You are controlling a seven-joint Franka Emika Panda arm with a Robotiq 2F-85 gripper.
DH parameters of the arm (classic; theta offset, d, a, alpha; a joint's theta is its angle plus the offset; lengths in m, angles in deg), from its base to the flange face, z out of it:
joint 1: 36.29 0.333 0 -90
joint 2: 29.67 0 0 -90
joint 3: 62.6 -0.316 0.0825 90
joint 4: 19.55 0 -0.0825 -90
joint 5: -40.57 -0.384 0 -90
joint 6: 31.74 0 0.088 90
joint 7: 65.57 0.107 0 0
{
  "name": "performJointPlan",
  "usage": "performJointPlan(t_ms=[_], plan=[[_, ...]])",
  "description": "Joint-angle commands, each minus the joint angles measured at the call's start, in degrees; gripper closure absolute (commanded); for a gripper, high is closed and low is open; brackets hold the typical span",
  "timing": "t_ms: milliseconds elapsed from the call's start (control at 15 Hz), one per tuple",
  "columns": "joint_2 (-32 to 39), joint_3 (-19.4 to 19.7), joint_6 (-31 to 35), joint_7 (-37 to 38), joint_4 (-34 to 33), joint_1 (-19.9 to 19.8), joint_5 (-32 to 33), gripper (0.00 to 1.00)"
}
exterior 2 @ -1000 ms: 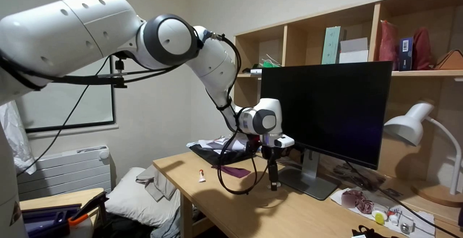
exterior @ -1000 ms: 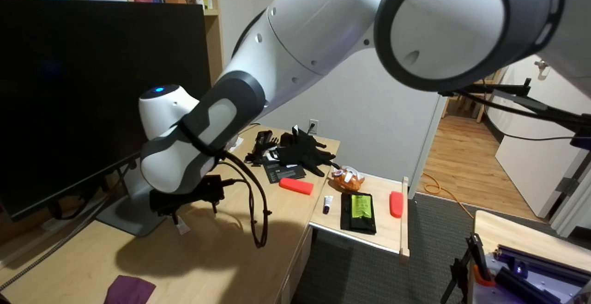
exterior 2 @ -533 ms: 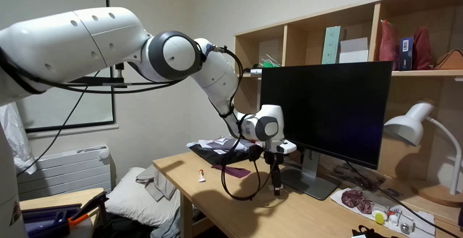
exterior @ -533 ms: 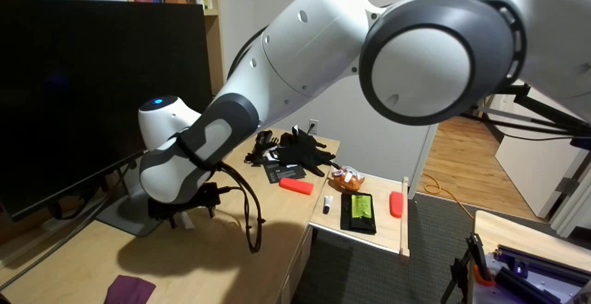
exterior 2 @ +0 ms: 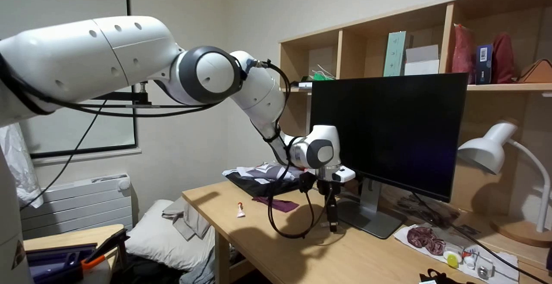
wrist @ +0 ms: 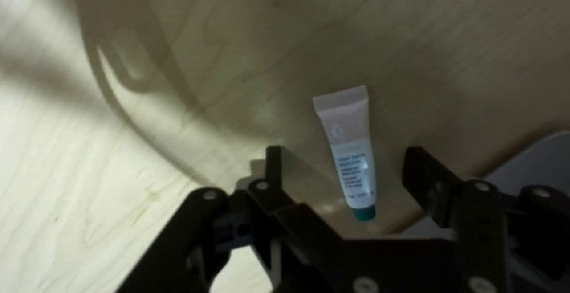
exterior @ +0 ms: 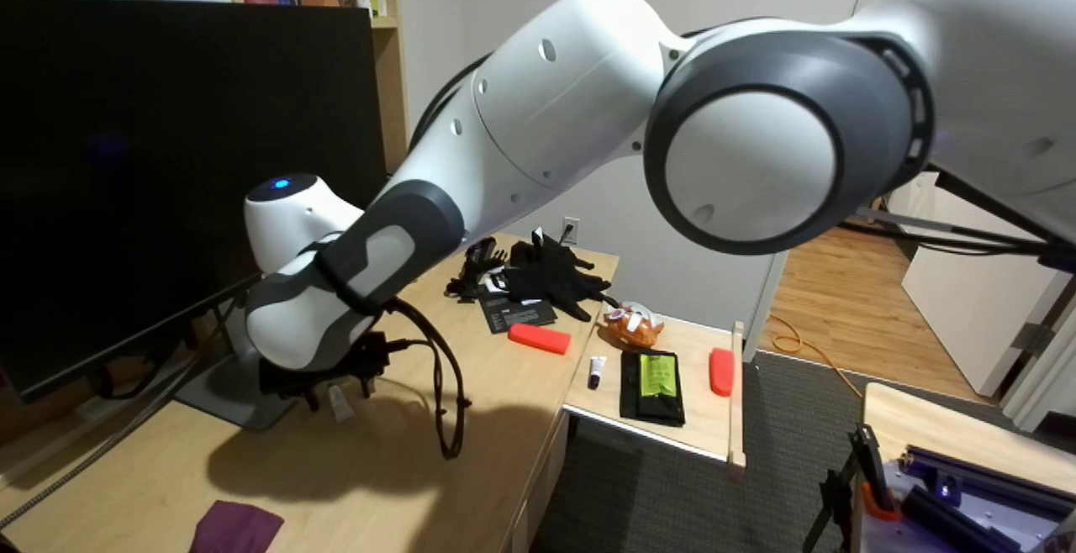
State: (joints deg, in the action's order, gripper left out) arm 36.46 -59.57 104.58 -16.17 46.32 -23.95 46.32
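Your gripper (wrist: 343, 164) sits lower over the desk (wrist: 89, 204) than it did a second ago, and its two fingers (wrist: 273, 168) have drawn closer, though they stand apart. Between them lies one white tube (wrist: 352, 164), touching neither: in the wrist view you have a finger near its 9 o'clock and another near its 3 o'clock. Its green cap (wrist: 365, 213) points to about 6 o'clock. Roughly 4 o'clock from it you see the grey monitor base (wrist: 539, 164). From your gripper in an exterior view, count one monitor (exterior: 176, 183) at 11 o'clock, one purple cloth (exterior: 237, 528) at 7, and two red slabs (exterior: 540, 338), the nearer between 2 and 3 on your desk, the farther at 3 on a low board (exterior: 710, 429). One dark-ended tube (exterior: 597, 372) lies on that board too, also around 3.
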Motion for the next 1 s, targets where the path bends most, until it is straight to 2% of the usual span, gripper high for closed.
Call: performJointPlan(t_ms=[0, 333, 467, 600, 933], plan=[[1.86, -0.01, -1.06, -2.58, -2.85, -0.14, -2.06, 0.59], [-1.20, 1.20, -1.79, -1.27, -0.37, 0.61, -1.37, 0.92], [-3.10, 1.90, -1.84, -0.97, 1.21, 0.58, -1.17, 0.95], [-4.83, 2.77, -1.13, -0.70, 2.46, 0.38, -1.05, 0.91], [-9.13, 6.00, -1.53, 1.77, 4.55, -1.55, -1.53, 0.92]])
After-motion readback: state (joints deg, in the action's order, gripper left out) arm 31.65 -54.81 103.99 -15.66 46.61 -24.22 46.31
